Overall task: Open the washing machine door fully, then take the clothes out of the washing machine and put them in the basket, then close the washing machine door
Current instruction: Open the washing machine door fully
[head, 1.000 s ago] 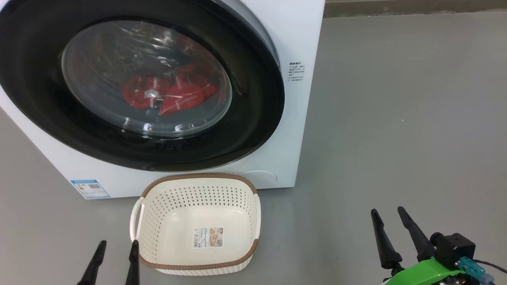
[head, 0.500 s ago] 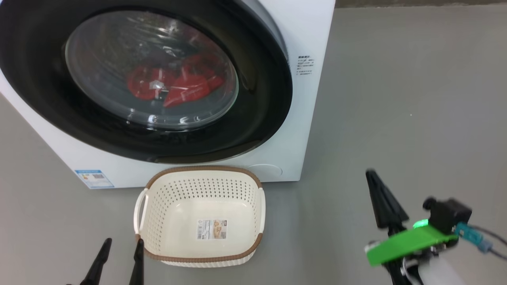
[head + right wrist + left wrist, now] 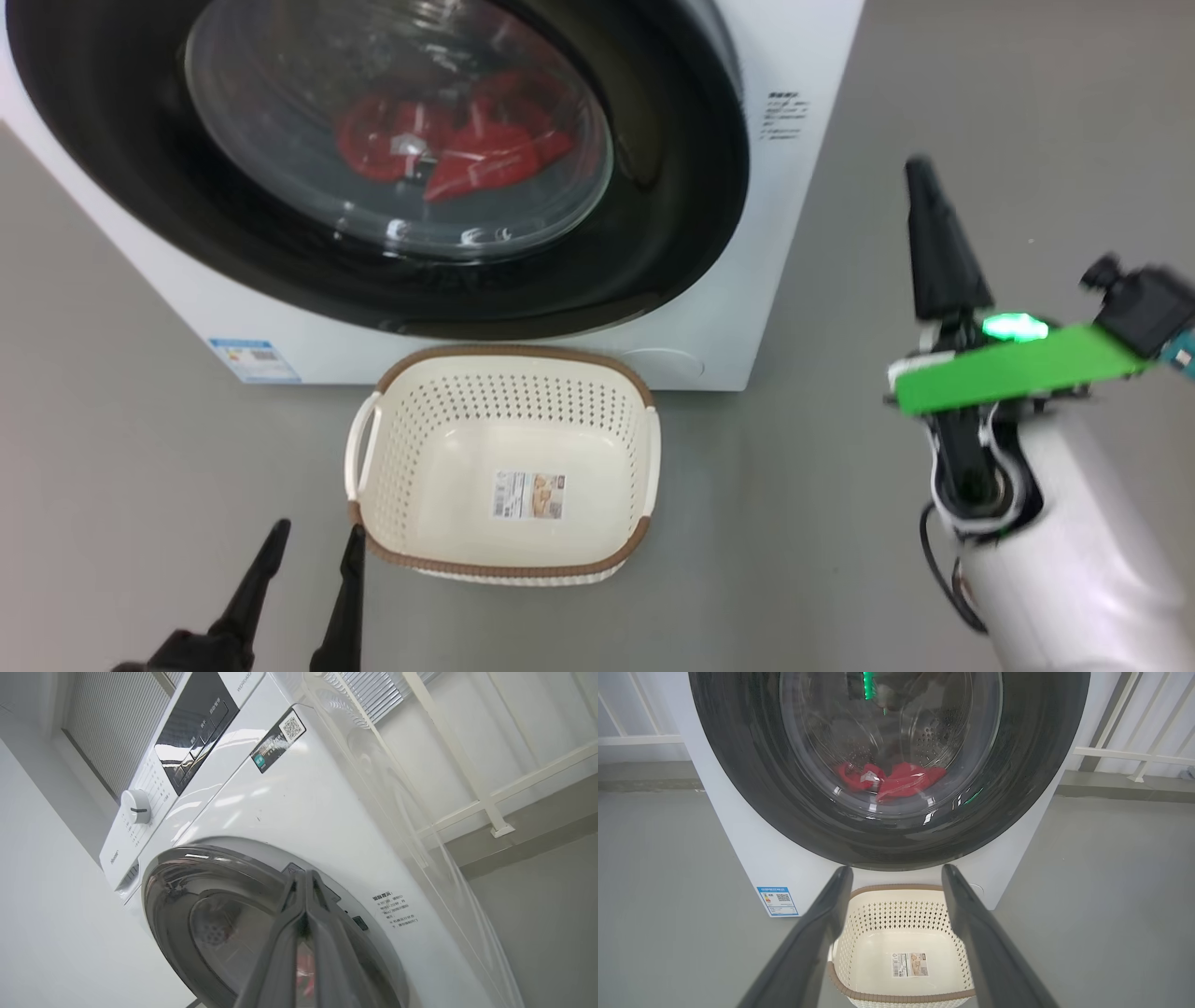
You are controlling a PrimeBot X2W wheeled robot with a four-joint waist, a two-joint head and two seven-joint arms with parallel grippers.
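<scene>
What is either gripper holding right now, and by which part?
Nothing. The left gripper is open and empty; the right gripper is shut on nothing.

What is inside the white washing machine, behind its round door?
Through the clear glass of the black-rimmed round door, bright red fabric clothes lie low in the perforated steel drum. The heap hides how many pieces there are and anything beneath.

The left gripper (image 3: 896, 870) holds its fingers (image 3: 808, 942) wide apart. Between them sits the basket (image 3: 887, 914), a label (image 3: 909, 964) on its bottom. Above the fingertips is the washer (image 3: 752, 858), with red clothes (image 3: 896, 777) behind the glass of its door (image 3: 752, 788). A blue sticker (image 3: 777, 901) lies just left of the fingers.
</scene>
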